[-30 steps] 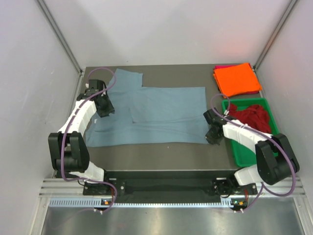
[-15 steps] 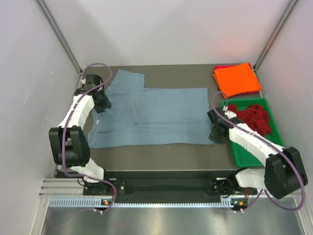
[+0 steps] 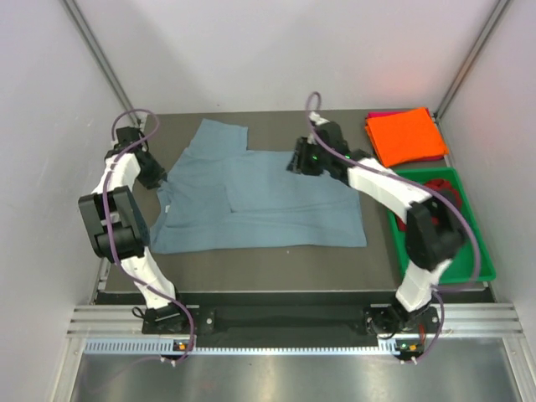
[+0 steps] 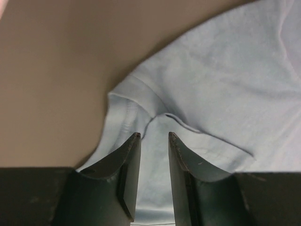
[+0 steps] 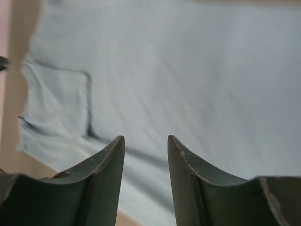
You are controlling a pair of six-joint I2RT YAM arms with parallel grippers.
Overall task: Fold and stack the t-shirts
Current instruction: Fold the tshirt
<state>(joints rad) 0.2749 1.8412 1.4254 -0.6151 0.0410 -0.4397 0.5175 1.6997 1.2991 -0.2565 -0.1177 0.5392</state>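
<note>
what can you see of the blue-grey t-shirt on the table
The blue-grey t-shirt looks like soft cotton, spread nearly flat with mild wrinkles on the dark table. One short sleeve sticks out toward the far left, and a layer seems folded over near its left half. The left fingers hang at its left edge by a stitched band, the right fingers above its far part; contact is unclear.

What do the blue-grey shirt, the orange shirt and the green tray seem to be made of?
The blue-grey shirt looks like soft matte knit cloth, probably cotton: stitched hems, limp wrinkles. The orange shirt seems similar cloth, folded flat; its weave is too small to see. The green tray looks like smooth rigid plastic: straight, even walls.
</note>
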